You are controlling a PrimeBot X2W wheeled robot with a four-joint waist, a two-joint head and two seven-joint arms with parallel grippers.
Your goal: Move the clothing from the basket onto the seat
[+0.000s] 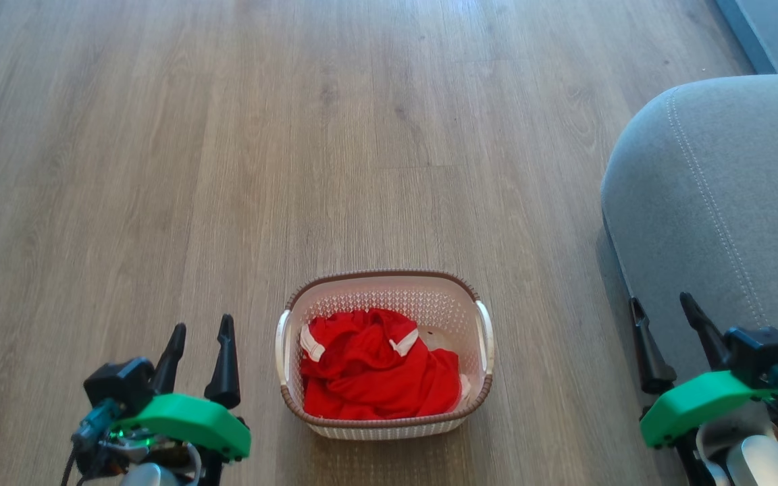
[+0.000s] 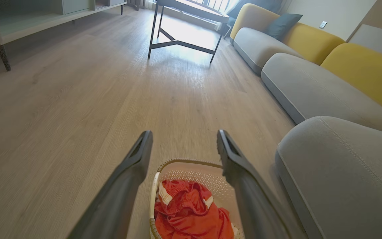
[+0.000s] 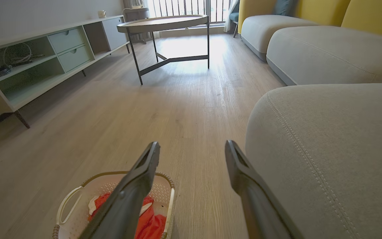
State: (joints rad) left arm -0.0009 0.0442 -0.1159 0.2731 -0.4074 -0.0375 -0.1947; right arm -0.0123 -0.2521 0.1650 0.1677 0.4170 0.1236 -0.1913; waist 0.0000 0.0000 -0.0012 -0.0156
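**Head view.** The small oval cream-white perforated plastic basket (image 1: 382, 274) with a brown braided rim stands on the pale wood-plank floor (image 1: 227, 169), between the two arms. The bright red soft fabric clothing with white trim (image 1: 375, 371) lies bunched inside it, toward its near left side. None of it is on the seat yet. The large grey upholstered seat (image 1: 720, 202) with pale stitched seams is to the right, apart from the basket. The left gripper (image 1: 202, 324) hovers left of the basket, fingers spread and empty. The right gripper (image 1: 660, 300) hovers in front of the seat's edge, fingers spread and empty.
Risk: the basket looks light and is unrestrained. A finger catching a wall hole or a handle would probably drag or tip it.

**Left wrist view.** The spread fingers frame the basket's far rim, with the clothing below them.
Risk: a shallow pinch may take only one fold. Part of the bundle could then trail, snag on the rim or drop to the floor during transfer.

**Right wrist view.** The basket is at lower left, partly behind one finger. The seat rises close on the right.
Risk: a sweep toward the basket could strike the cushion's rounded corner. If the clothing is released too near that corner, the fabric may slide off.
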